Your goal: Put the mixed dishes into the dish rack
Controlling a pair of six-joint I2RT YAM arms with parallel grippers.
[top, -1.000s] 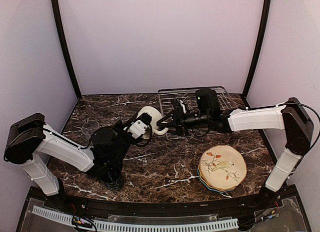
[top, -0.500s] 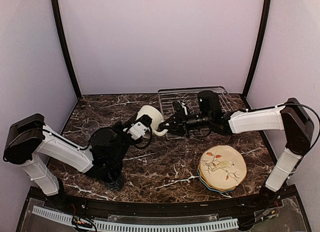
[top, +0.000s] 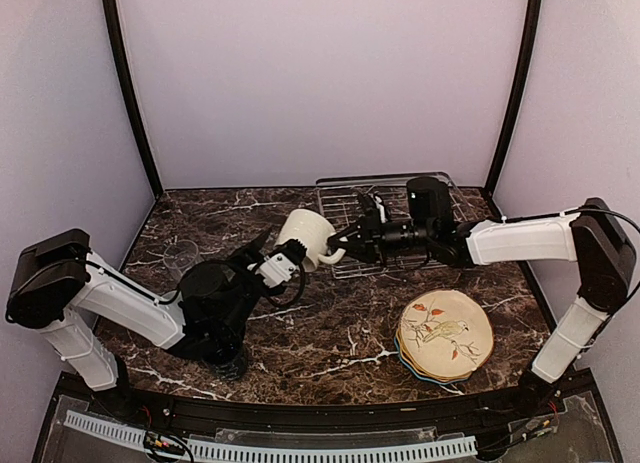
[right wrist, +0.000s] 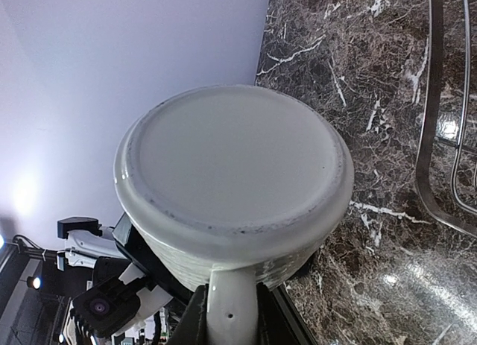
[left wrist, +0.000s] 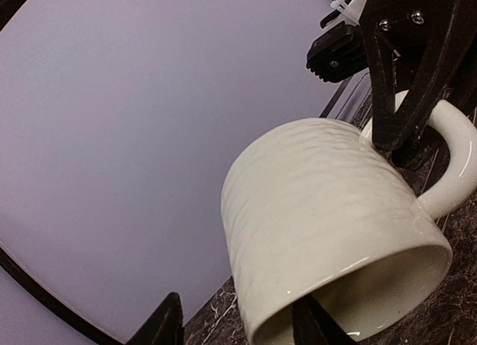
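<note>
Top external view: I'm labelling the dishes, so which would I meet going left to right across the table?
clear glass tumbler → cream mug → stack of scalloped plates

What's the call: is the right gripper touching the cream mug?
Touching. In the right wrist view the right gripper has both fingers closed against the sides of the handle of the cream mug, with no gap. The left wrist view shows the same clamp.
</note>
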